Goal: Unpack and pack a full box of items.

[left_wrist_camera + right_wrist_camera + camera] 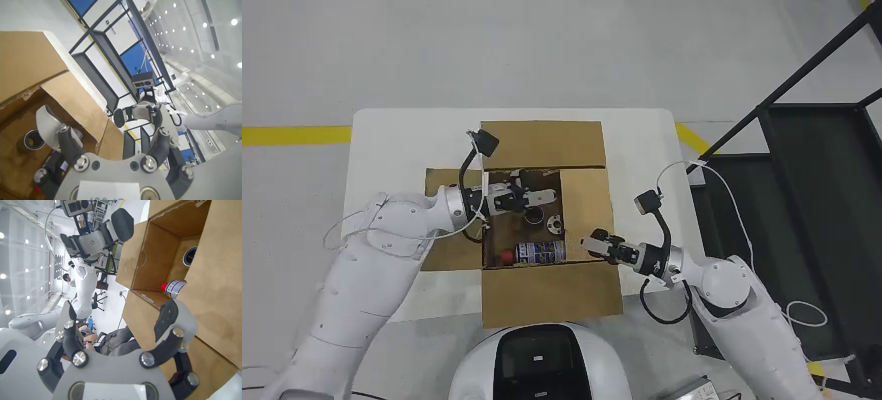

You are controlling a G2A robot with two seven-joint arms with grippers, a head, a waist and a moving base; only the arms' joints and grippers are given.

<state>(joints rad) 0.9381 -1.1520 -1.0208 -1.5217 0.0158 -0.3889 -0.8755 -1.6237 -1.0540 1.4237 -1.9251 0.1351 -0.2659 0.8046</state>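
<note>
Top view: I see the left gripper (520,196) spread open over the cardboard box (542,145), spray can (534,253) lying just below it. Right gripper (592,243), also released, sits level at the box's right flap.

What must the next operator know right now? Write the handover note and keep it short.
Left gripper: fingers apart, empty, over the opening of the cardboard box.
Right gripper: fingers apart, empty, at the box's edge on its own arm's side.
Things: the box sits on the white table with three flaps folded out and the right one lying inward over part of the opening. Inside are a red-capped spray can on its side, a dark round cup mouth up, and a small round piece I cannot identify.
Done: box opened.
Left: these items are in the box, nothing gripped. Whether unpacking or repacking is under way cannot be told.
</note>
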